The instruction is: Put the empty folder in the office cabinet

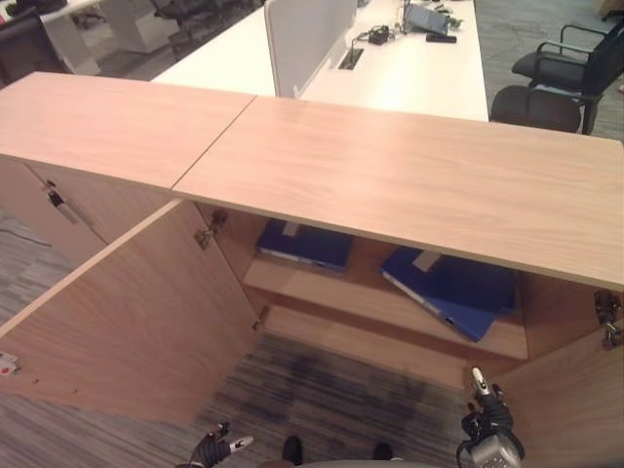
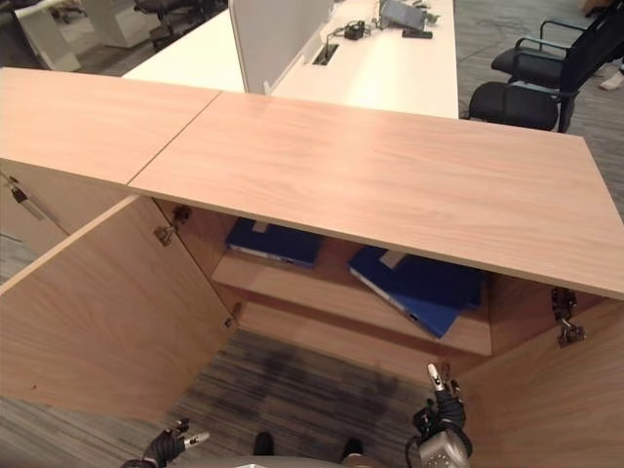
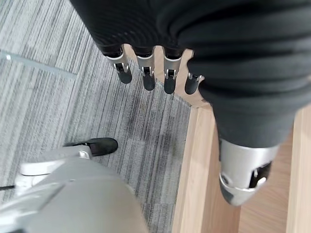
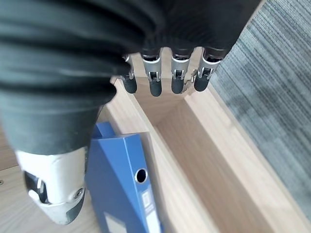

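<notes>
Lying flat on the shelf [image 1: 390,312] inside the open office cabinet [image 1: 409,185], the blue folder [image 1: 450,291] looks stowed beside other blue folders [image 1: 304,244], so the right hand [image 1: 485,421] and left hand [image 1: 216,448] hang empty, fingers relaxed, low before that cabinet.

Three blue folders [image 1: 304,243] [image 1: 453,290] lie flat, two stacked, on the open wooden cabinet's shelf [image 1: 361,297]
</notes>
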Controlling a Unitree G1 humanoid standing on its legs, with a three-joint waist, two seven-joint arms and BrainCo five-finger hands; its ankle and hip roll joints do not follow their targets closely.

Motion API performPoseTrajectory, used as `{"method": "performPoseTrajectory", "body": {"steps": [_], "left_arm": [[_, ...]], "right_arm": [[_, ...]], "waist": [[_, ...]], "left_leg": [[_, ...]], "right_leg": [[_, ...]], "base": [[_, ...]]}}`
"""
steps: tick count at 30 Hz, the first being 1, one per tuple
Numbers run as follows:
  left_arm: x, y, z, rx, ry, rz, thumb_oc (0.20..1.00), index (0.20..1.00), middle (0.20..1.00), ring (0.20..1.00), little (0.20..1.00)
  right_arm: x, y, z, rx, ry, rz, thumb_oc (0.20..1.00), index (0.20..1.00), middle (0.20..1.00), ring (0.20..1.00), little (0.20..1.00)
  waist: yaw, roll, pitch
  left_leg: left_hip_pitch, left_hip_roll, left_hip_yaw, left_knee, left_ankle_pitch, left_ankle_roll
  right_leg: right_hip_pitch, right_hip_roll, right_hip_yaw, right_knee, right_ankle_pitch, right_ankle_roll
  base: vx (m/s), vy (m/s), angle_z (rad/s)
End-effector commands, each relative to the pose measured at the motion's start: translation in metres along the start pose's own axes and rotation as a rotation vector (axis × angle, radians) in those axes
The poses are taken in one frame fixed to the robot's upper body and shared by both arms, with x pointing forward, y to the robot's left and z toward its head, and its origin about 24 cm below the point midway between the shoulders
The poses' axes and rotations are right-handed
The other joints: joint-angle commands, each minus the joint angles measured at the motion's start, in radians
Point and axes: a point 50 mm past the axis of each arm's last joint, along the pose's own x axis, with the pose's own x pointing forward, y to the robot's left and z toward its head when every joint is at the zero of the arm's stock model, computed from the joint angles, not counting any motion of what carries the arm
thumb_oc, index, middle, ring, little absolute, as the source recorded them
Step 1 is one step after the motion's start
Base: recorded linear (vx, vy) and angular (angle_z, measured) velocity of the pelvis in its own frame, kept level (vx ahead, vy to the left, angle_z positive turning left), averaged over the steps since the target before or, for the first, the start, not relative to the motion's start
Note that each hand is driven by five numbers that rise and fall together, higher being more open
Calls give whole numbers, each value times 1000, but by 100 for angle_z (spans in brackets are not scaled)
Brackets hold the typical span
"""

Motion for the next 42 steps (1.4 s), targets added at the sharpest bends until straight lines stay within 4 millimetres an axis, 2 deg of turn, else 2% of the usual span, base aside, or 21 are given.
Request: {"method": "performPoseTrajectory", "body": {"steps": [1, 9, 14, 15, 16, 17, 19, 23, 28, 37, 42], "left_arm": [[0, 8, 3, 27, -16, 32, 1000, 1000, 1000, 1000, 1000], [-2, 10, -4, 46, 9, 36, 1000, 1000, 1000, 1000, 1000], [-1, 9, 1, 65, -12, 20, 1000, 1000, 1000, 1000, 1000], [-1, 8, 2, 67, -15, 18, 1000, 1000, 1000, 1000, 1000], [-1, 8, 3, 71, -20, 12, 1000, 1000, 1000, 1000, 1000], [0, 8, 5, 75, -27, 10, 1000, 1000, 1000, 1000, 1000], [1, 10, 11, 82, -50, 9, 1000, 1000, 1000, 1000, 1000], [2, 12, 17, 93, -70, 8, 1000, 1000, 1000, 1000, 1000], [5, 18, 37, 112, -141, 13, 1000, 1000, 1000, 1000, 1000], [9, 17, 70, 150, -251, -2, 1000, 1000, 1000, 1000, 1000], [10, 13, 79, 163, -290, -28, 1000, 1000, 1000, 1000, 1000]], "right_arm": [[7, 17, 15, -45, -51, 77, 1000, 1000, 1000, 1000, 1000], [3, 19, 5, -115, -11, 111, 1000, 1000, 1000, 1000, 1000], [2, 23, 5, -163, -10, 144, 1000, 1000, 1000, 1000, 1000], [3, 23, 5, -170, -11, 149, 849, 849, 849, 849, 849], [3, 25, 6, -180, -12, 157, 589, 589, 589, 589, 589], [4, 29, 8, -197, -21, 173, 200, 200, 200, 200, 200], [6, 43, 20, -215, -70, 226, 200, 200, 200, 200, 200], [10, 54, 28, -270, -101, 247, 200, 200, 200, 200, 200], [17, 87, 59, -445, -217, 320, 200, 200, 200, 200, 200], [27, 128, 115, -481, -371, 328, 200, 200, 200, 200, 200], [28, 142, 142, -469, -439, 323, 200, 200, 200, 200, 200]], "waist": [[19, -32, 31], [25, -39, 31], [27, -38, 39], [28, -38, 42], [29, -38, 45], [31, -38, 51], [38, -34, 71], [48, -31, 92], [74, -14, 157], [111, 23, 234], [125, 38, 254]], "left_leg": [[47, 29, 16, 3, -78, -62], [69, 38, 29, 3, -82, -59], [65, 36, 18, 3, -83, -56], [66, 36, 16, 3, -83, -56], [67, 36, 14, 3, -84, -55], [67, 36, 12, 3, -84, -55], [57, 36, 7, 3, -79, -53], [43, 35, -2, 3, -75, -51], [-7, 29, -27, 3, -53, -47], [-96, 19, -58, 6, -15, -42], [-132, 17, -68, 13, -5, -39]], "right_leg": [[-2, -77, 37, 25, 8, 99], [19, -69, 41, 9, 9, 99], [24, -72, 36, 15, 2, 96], [24, -72, 35, 16, 0, 96], [24, -73, 34, 19, -2, 96], [22, -73, 33, 22, -4, 95], [10, -75, 30, 33, -6, 94], [-5, -78, 27, 40, -8, 93], [-58, -91, 14, 81, -14, 92], [-168, -118, 7, 160, -22, 94], [-210, -133, 9, 194, -28, 96]], "base": [[42, -28, -5], [22, -16, -5], [4, -2, -1], [0, 0, 0], [0, 0, 0], [0, 0, 0], [-50, -9, 2], [-37, -8, 7], [-97, -9, 12], [-82, 10, 16], [-29, 7, 4]]}}
